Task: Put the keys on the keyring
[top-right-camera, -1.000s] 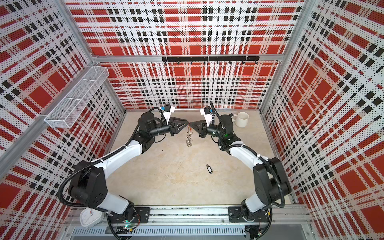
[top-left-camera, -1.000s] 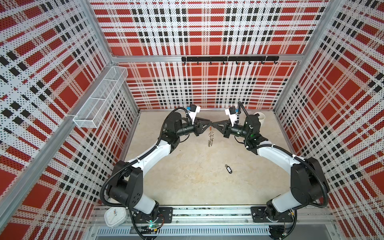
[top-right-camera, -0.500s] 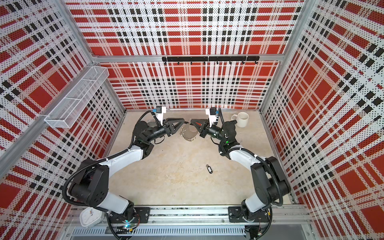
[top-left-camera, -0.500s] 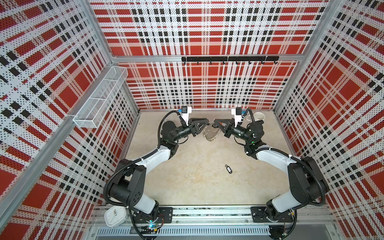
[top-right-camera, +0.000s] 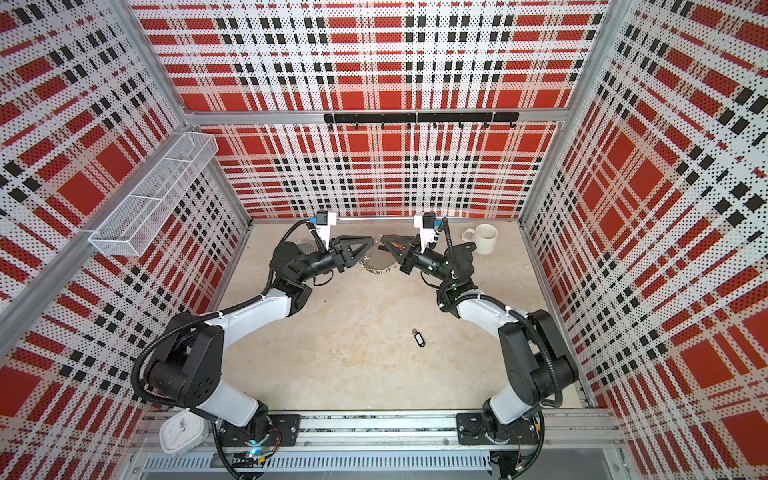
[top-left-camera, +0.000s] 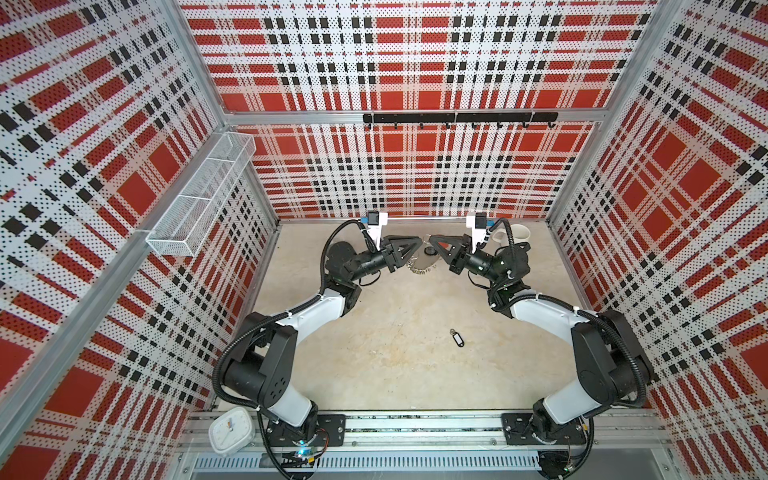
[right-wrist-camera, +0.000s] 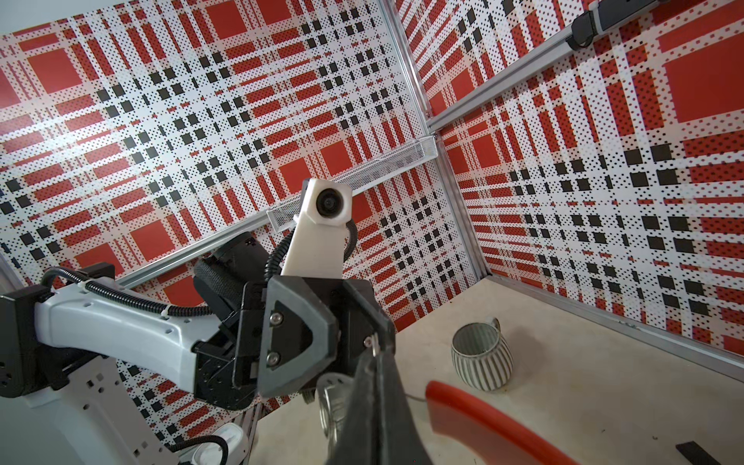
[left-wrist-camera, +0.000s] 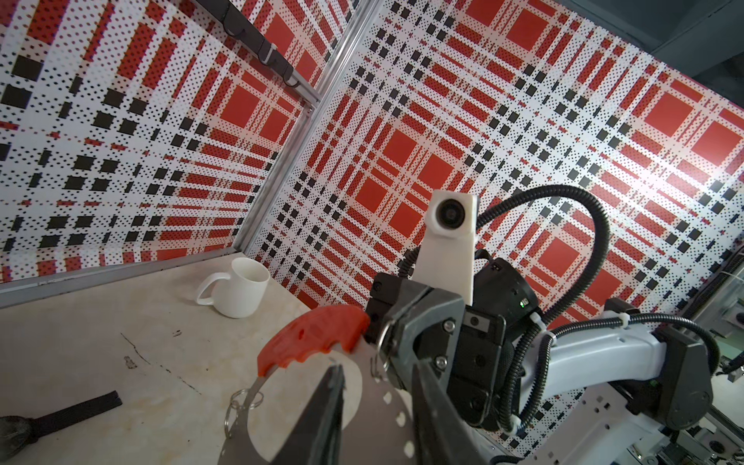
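Far back, keyring (top-left-camera: 424, 262) — half hidden, grip unclear

A white mug (top-right-camera: 484, 239) stands near the bench's far right corner, a striped cup (right-wrist-camera: 481, 358) toward the far left, both upright.

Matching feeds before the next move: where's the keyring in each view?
Top view: keyring at the table's far middle.
Top view: same spot.
Left wrist: foreground, white mug behind.
Right wrist: its red bar, before the striped cup, and metal rings by the fingers.
Shared landmark: black hook rail.
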Motion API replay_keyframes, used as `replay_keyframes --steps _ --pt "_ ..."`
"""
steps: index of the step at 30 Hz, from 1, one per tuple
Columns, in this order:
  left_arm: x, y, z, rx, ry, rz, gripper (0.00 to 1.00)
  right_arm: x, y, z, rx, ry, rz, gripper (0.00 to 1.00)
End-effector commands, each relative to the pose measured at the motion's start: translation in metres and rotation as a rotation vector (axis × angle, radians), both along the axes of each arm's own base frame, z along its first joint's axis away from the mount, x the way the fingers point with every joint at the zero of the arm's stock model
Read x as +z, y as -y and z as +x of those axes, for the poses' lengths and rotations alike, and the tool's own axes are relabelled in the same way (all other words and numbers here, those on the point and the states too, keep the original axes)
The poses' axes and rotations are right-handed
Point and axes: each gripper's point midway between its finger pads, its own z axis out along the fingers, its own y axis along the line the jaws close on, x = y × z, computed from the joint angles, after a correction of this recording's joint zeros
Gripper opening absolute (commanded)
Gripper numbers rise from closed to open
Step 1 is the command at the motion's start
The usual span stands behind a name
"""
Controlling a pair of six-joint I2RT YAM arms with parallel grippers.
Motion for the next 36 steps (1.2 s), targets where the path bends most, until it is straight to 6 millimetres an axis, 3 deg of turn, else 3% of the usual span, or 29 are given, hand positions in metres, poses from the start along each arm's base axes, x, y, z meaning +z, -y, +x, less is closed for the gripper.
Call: replay_keyframes --steps 1,5,11,16,31,33,36 --pt "0.016 -0.013 -0.004 0.01 0.052 -0.021 0.33 0.008 -0.003 -0.005 0.02 0.04 0.016 0.0" --pt "0.014 -0.014 -0.004 0.016 0.048 -0.019 0.33 0.008 -0.005 -0.004 0.031 0.036 0.021 0.0" --pt "0.007 0.009 -0.01 -0.032 0.043 -0.01 0.32 0.012 -0.006 -0.005 0.063 0.029 0.051 0.0" --pt "0.005 0.023 -0.012 -0.071 0.038 -0.008 0.25 0.016 -0.006 -0.008 0.072 0.034 0.062 0.0" --pt "0.009 0.023 -0.014 -0.091 0.038 -0.02 0.08 0.018 -0.006 -0.012 0.093 0.036 0.079 0.0" --pt "0.009 0.021 -0.014 -0.091 0.032 -0.022 0.1 0.019 -0.006 -0.012 0.095 0.035 0.082 0.0" --pt "0.01 0.01 -0.011 -0.071 0.016 -0.042 0.24 0.02 -0.005 -0.013 0.093 0.038 0.082 0.0"
